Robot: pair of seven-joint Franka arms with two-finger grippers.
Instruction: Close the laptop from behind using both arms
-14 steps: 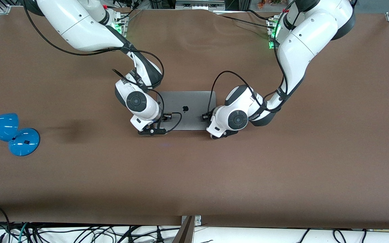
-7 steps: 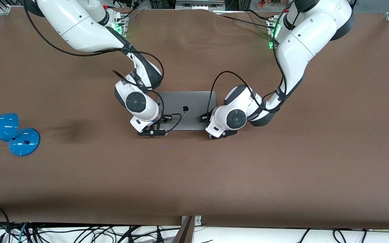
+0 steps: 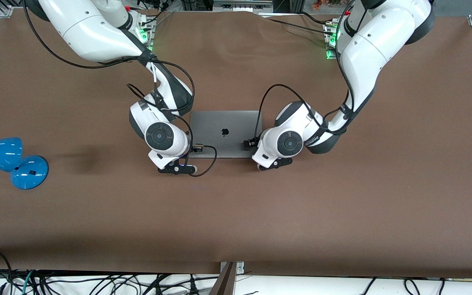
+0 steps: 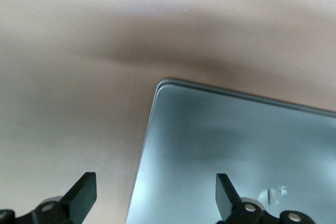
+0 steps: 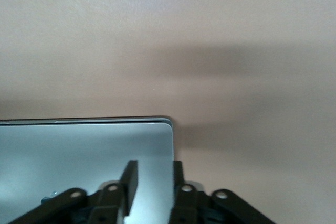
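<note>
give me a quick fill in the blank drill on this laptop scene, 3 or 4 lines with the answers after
1. The slim grey metal laptop lies on the brown table with its lid fully ____.
2. The logo on the lid is coloured ____.
3. The left gripper hangs over a corner of the lid with its fingers ____.
4. The blue lamp stands at the ____ arm's end of the table.

Missing words: closed; black; open; right
</note>
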